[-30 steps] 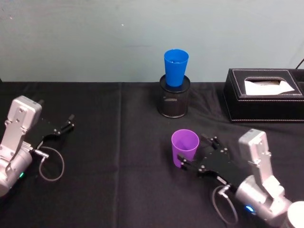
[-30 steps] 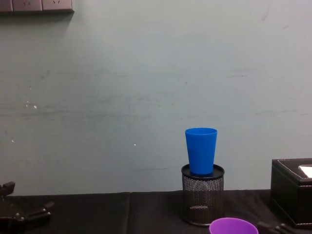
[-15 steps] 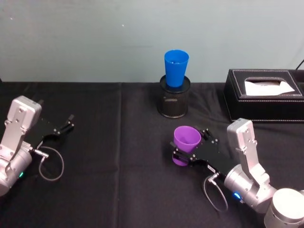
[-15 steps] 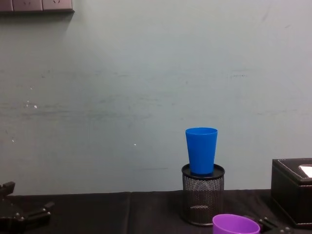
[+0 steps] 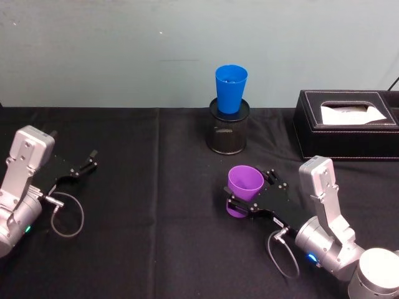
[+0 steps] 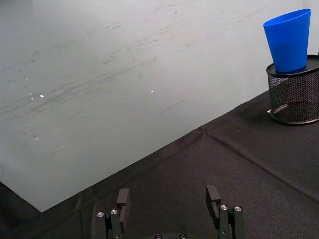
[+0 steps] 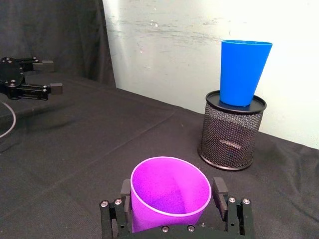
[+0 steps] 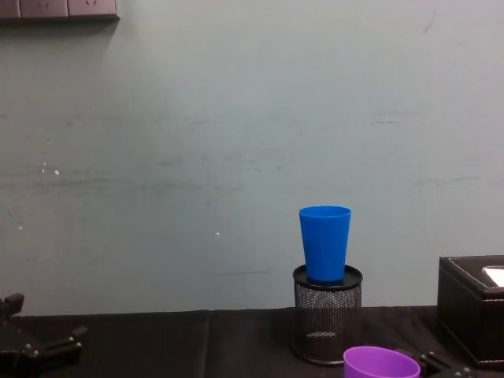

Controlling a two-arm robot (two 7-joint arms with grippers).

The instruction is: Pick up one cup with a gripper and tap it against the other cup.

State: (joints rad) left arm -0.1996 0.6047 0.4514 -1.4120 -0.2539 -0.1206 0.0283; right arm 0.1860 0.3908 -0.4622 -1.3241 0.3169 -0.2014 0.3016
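Note:
The purple cup (image 5: 244,184) sits between the fingers of my right gripper (image 5: 249,190), which is open around it on the black cloth, right of centre. In the right wrist view, the purple cup (image 7: 169,191) fills the space between both black fingers (image 7: 124,193), its mouth open upward. Beyond it the blue cup (image 5: 230,87) stands upright on a black mesh pen holder (image 5: 229,134). From the chest, the blue cup (image 8: 324,242) is seen above the purple cup's rim (image 8: 380,362). My left gripper (image 5: 84,167) rests open at the far left.
A black tissue box (image 5: 348,124) stands at the back right, close to the pen holder. A pale wall (image 5: 124,50) runs behind the table. The left gripper's grey cable (image 5: 65,215) loops on the cloth. Open cloth lies between the two arms.
My right gripper has moved in, open, around the purple cup and nudged it a little toward the pen holder. The left arm has not moved.

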